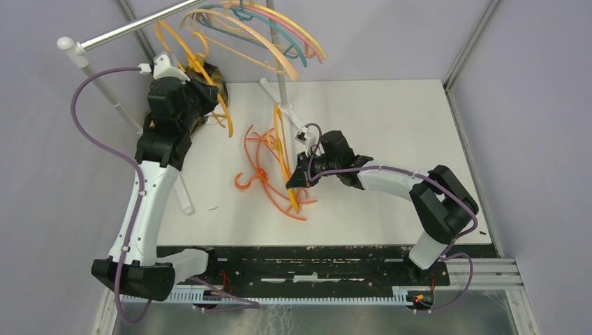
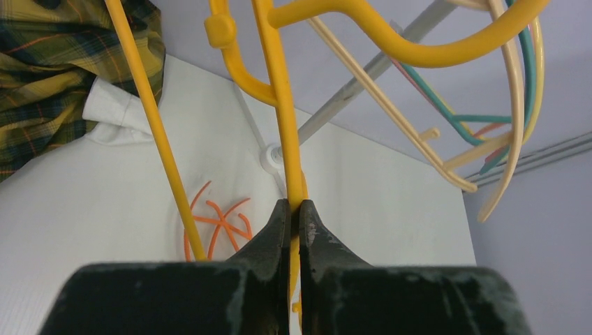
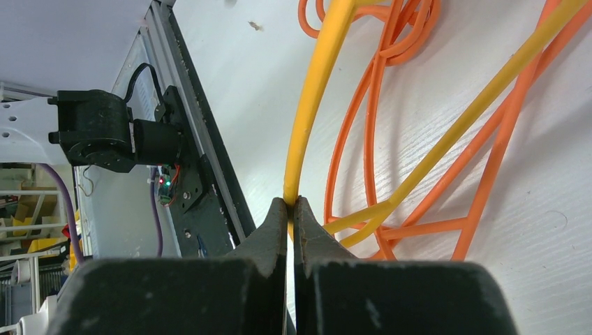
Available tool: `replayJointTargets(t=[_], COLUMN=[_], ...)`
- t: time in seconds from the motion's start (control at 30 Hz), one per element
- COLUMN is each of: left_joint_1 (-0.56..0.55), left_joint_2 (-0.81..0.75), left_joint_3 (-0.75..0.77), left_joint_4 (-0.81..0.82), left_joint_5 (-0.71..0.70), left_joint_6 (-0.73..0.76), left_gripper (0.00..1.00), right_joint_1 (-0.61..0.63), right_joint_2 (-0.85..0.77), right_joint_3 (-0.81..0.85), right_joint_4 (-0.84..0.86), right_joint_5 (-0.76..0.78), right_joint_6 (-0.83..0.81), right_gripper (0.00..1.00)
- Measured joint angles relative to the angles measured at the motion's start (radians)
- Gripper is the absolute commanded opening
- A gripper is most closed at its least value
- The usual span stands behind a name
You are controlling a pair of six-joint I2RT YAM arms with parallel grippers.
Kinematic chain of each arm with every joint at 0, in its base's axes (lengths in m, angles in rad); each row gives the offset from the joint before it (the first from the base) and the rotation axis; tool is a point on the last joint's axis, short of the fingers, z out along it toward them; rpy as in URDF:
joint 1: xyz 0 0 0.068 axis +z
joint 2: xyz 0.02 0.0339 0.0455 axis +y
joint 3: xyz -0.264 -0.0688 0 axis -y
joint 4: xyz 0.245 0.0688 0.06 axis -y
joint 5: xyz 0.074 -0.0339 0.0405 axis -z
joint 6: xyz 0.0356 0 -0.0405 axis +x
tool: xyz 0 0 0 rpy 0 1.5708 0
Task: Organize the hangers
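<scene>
My left gripper [image 1: 200, 75] [image 2: 294, 206] is raised at the back left, shut on the arm of a yellow hanger [image 1: 187, 56] [image 2: 278, 105] beside the rack rail [image 1: 132, 28]. Several hangers [image 1: 279, 35] in peach, teal, pink and yellow hang on that rail, also in the left wrist view [image 2: 489, 105]. My right gripper [image 1: 296, 179] [image 3: 293, 203] is low over the table's middle, shut on the arm of another yellow hanger [image 1: 282, 143] [image 3: 311, 105]. That one is held up above orange hangers [image 1: 260, 171] [image 3: 391, 112] on the white table [image 1: 391, 118].
A yellow-black plaid cloth [image 1: 215, 89] [image 2: 49, 77] lies behind my left wrist at the back left. The rack's upright pole [image 1: 281, 80] stands at the back centre, and a white rack foot [image 1: 183, 197] reaches along the table's left. The table's dark front rail [image 1: 300, 262] runs by the arm bases.
</scene>
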Motion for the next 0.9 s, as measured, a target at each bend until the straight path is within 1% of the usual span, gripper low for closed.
replayJointTargets(t=[0.2,0.37,0.57,0.77,0.9], left_joint_1=[0.076,0.127,0.134,0.138,0.142], left_joint_2=[0.089,0.097,0.097,0.119,0.162], left_joint_3=[0.086,0.082,0.048,0.045,0.072], left_joint_4=[0.052,0.148,0.266,0.309,0.320], left_joint_5=[0.049,0.121,0.190,0.214,0.224], left_joint_6=[-0.053,-0.131,-0.213,-0.267,-0.301], left_gripper=[0.03,0.03,0.03,0.03,0.03], right_joint_1=[0.000,0.000,0.000,0.000,0.000], right_joint_2=[0.000,0.000,0.008,0.019,0.035], right_joint_3=[0.000,0.000,0.000,0.000,0.010], right_joint_4=[0.000,0.000,0.001,0.001,0.001], right_joint_5=[0.000,0.000,-0.002,-0.003,-0.003], right_joint_6=[0.000,0.000,0.001,0.002,0.002], right_gripper=[0.01,0.00,0.01,0.01,0.01])
